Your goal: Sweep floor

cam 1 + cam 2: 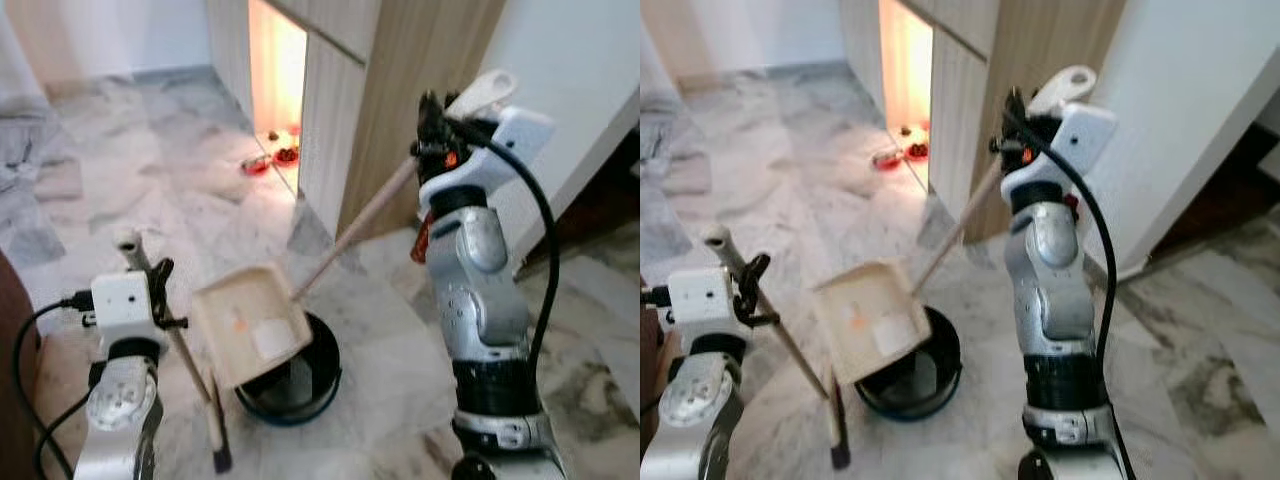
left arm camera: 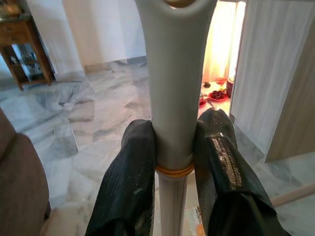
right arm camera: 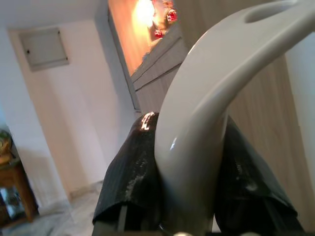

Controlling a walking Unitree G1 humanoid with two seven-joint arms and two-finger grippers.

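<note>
Emptying step: your right gripper (image 1: 432, 110) clenches the dustpan (image 1: 250, 325) handle, pan tilted over the black bin (image 1: 300, 385); your left gripper (image 2: 174, 162) clenches the broom (image 1: 185, 360); next, tip further.

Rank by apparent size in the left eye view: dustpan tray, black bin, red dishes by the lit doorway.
1. Dustpan tray, tilted over the bin; nearer the camera, so unsure against the bin.
2. Black bin, partly hidden.
3. Red dishes, far smaller and distant.
</note>
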